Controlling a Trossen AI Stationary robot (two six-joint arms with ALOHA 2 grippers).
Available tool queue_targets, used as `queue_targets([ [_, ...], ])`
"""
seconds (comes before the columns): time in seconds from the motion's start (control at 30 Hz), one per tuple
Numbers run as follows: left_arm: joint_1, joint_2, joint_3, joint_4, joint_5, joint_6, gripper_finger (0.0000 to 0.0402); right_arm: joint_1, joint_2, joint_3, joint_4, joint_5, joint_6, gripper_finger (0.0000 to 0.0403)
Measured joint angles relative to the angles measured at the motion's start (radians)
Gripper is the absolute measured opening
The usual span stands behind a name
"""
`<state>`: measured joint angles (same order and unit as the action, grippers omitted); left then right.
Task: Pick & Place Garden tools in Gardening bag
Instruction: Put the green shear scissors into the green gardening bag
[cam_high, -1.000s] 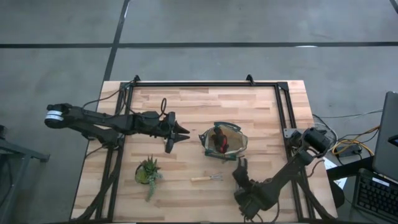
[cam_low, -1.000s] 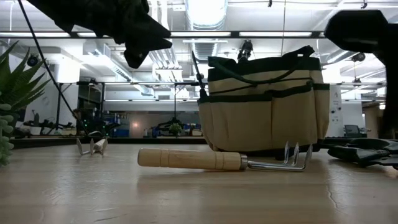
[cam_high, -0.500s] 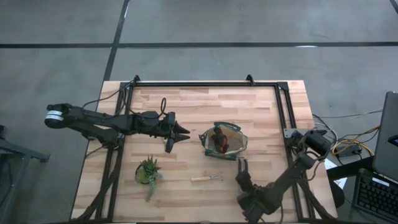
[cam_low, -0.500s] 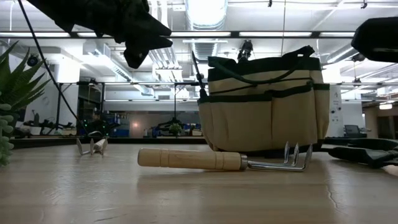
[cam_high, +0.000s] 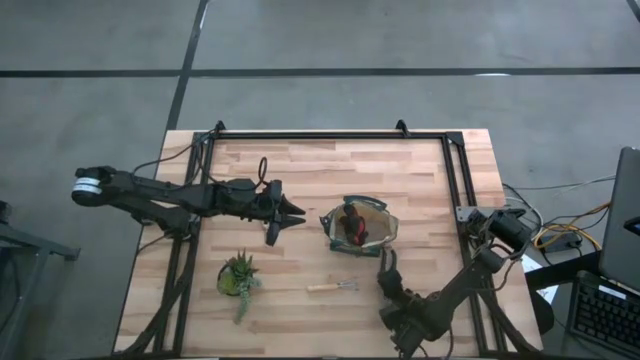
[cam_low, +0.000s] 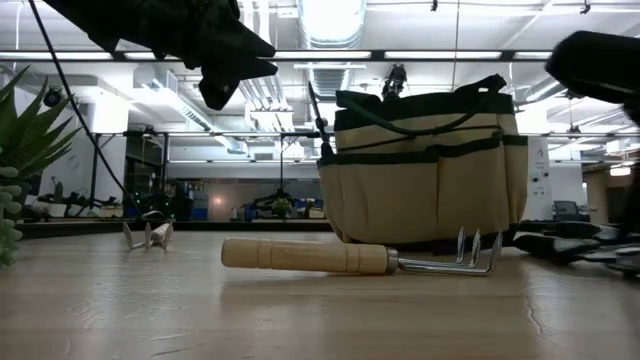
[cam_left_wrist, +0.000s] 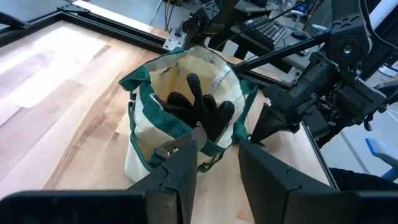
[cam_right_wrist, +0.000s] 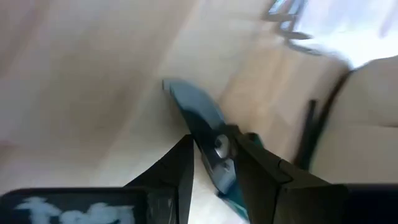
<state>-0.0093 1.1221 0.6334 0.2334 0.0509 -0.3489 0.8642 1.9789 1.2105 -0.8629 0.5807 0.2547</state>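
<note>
While my left gripper (cam_high: 296, 212) hangs parted beside the round olive-and-tan fabric gardening bag (cam_high: 358, 226), my right gripper (cam_right_wrist: 214, 155) straddles dark-handled pruning shears (cam_right_wrist: 205, 134) on the wooden table (cam_high: 300, 170); grip unclear. Wooden-handled pronged tool (cam_high: 331, 287) lies nearby.

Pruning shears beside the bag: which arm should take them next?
Right. Its gripper is already at the pruning shears, fingers either side of the pivot. The left gripper hovers on the gardening bag's far side, nothing between its fingers.
</note>
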Motion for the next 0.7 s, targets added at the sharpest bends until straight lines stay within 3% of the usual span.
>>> queue_targets([
  [0.2,0.000,0.000,0.000,0.000,0.000,0.000,0.0122,0.000,0.000,-0.032,0.039,0.050,0.012,0.0090],
  [0.43,0.000,0.000,0.000,0.000,0.000,0.000,0.0122,-0.006,-0.004,-0.101,0.214,0.079,-0.071,0.0079],
  [0.7,0.000,0.000,0.000,0.000,0.000,0.000,0.0122,-0.019,-0.002,-0.115,0.253,0.125,-0.074,0.0070],
])
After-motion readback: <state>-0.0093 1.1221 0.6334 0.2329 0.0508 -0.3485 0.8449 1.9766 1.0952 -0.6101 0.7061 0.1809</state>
